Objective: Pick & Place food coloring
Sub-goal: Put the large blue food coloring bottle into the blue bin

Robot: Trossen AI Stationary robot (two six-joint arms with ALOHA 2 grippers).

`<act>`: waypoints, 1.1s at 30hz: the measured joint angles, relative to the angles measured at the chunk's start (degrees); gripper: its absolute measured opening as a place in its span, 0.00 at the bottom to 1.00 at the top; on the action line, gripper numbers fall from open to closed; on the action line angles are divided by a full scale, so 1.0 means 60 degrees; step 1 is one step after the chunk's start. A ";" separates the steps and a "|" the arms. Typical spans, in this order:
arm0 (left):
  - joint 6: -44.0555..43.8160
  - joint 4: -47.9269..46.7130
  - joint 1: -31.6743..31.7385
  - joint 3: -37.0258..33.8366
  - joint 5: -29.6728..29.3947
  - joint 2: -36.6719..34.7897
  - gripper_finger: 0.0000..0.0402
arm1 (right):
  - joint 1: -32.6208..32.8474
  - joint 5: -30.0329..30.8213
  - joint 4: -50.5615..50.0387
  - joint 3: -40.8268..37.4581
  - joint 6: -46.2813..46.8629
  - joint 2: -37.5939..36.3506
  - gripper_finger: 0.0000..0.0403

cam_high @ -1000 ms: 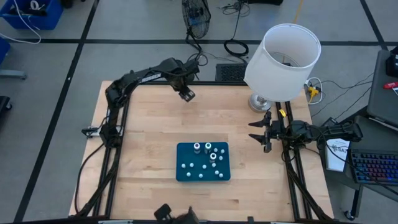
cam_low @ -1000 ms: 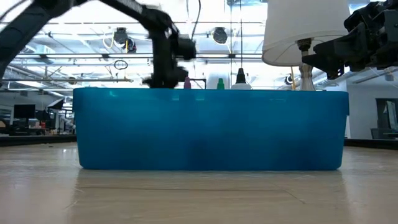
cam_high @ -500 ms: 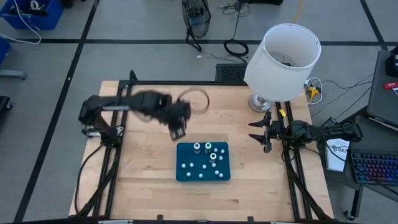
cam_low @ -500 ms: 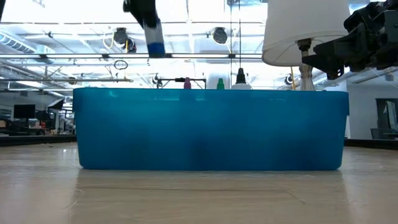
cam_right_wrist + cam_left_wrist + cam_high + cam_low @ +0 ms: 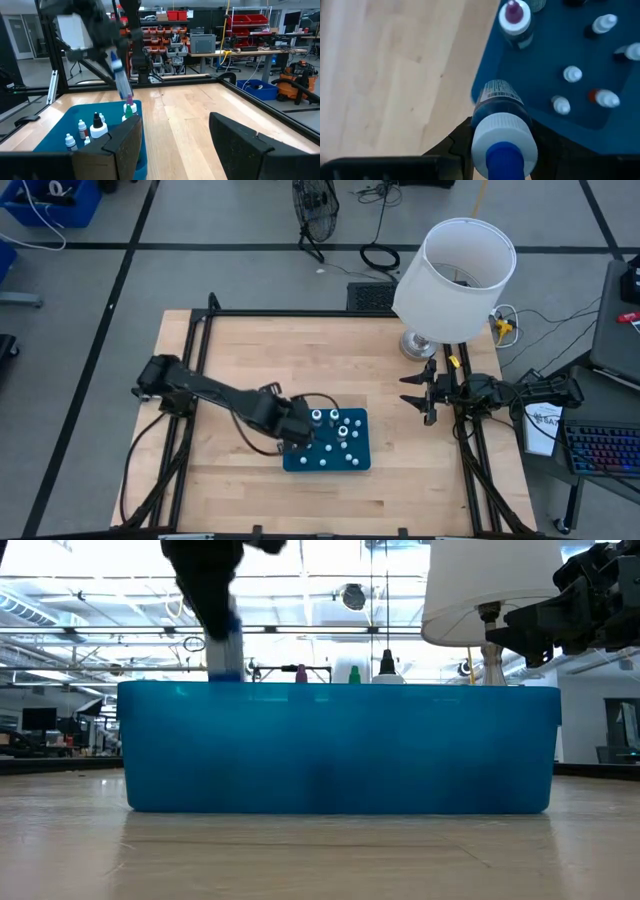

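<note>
Lower centre of the high view: the left gripper (image 5: pixel 297 427) is clamping a glossy cylindrical blue-tipped bottle (image 5: pixel 503 132) over the smooth blue tray (image 5: pixel 355 455); the right gripper (image 5: pixel 420 392), at right, is held part open.

Blue-tipped bottle (image 5: pixel 503 137) clamped in left gripper (image 5: pixel 500 150), bottom centre; blue tray (image 5: pixel 555 75) with small bottles (image 5: pixel 572 74), upper right; wood table (image 5: pixel 395 75), left.

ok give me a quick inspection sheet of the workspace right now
surface: wooden table, bare around the blue tray
job's things: food coloring bottles upright in the tray; one blue-tipped bottle held over its left edge
clutter: lamp at the far right corner
end effectors: left end effector shut on the bottle; right end effector open, at the right edge
cables: loose cables on the floor
surroundings: keyboard, workshop shelving
</note>
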 joint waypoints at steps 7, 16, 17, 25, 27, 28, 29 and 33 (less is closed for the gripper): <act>0.0368 0.1832 0.0072 -0.0998 0.0722 0.0730 0.33 | -0.0002 0.0000 0.0038 0.0000 0.0000 0.0004 0.54; 0.0598 0.2300 0.0311 -0.1190 0.1262 0.1513 0.33 | -0.0001 0.0000 0.0106 0.0000 0.0000 0.0000 0.55; 0.0616 0.2300 0.0347 -0.1183 0.1267 0.1561 0.33 | 0.0002 0.0000 0.0108 0.0000 0.0002 0.0000 0.55; 0.0623 0.2407 0.0449 -0.1182 0.1240 0.1523 0.42 | 0.0002 0.0000 0.0108 0.0000 0.0000 0.0000 0.54; 0.0630 0.2452 0.0449 -0.1182 0.1264 0.1522 0.54 | 0.0002 0.0000 0.0106 0.0000 0.0002 0.0000 0.55; 0.0663 0.2449 0.0449 -0.1182 0.1267 0.1525 0.60 | 0.0002 0.0000 0.0108 0.0000 0.0000 0.0000 0.55; 0.0715 0.2444 0.0449 -0.1182 0.1272 0.1524 0.65 | 0.0002 0.0000 0.0108 0.0000 0.0000 0.0000 0.55; 0.0782 0.2445 0.0449 -0.1182 0.1374 0.1522 0.82 | 0.0002 0.0000 0.0108 0.0000 0.0004 0.0000 0.54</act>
